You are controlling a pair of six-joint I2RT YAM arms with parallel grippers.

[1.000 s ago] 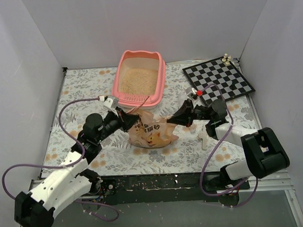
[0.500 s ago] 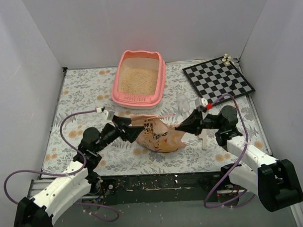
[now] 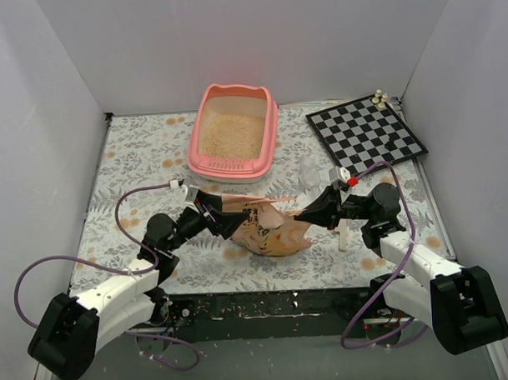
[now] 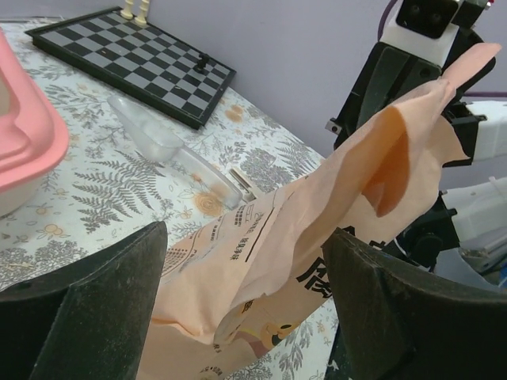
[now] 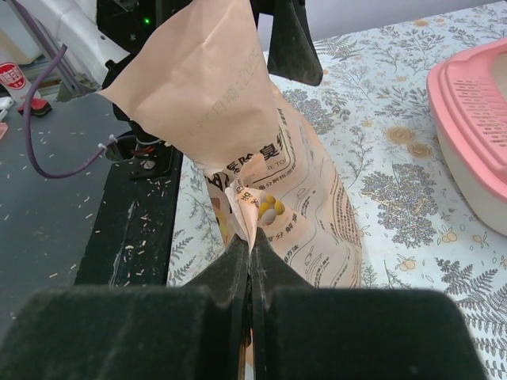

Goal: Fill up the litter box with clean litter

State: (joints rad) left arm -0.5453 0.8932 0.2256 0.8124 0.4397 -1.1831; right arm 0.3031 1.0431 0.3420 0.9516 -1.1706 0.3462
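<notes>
The pink litter box [image 3: 273,127] stands at the back of the mat, with pale clean litter [image 3: 231,134] spread in its bottom. In front of it an orange printed bag [image 3: 268,227] sits crumpled on the mat. My right gripper [image 3: 301,215] is shut on a fold of the bag [image 5: 238,119], which the right wrist view shows pinched between the closed jaws [image 5: 249,253]. My left gripper [image 3: 226,214] is open at the bag's left side. In the left wrist view its fingers stand wide apart on either side of the bag [image 4: 317,229] without pressing it.
A black-and-white chessboard [image 3: 367,134] with a few pieces lies at the back right. A clear plastic scoop [image 3: 308,173] lies on the mat between the box and the board, also seen in the left wrist view [image 4: 150,138]. White walls close in three sides.
My left gripper has opened and let go of the bag. Both arms and the bag have drawn back from the litter box's front edge toward the near side.
</notes>
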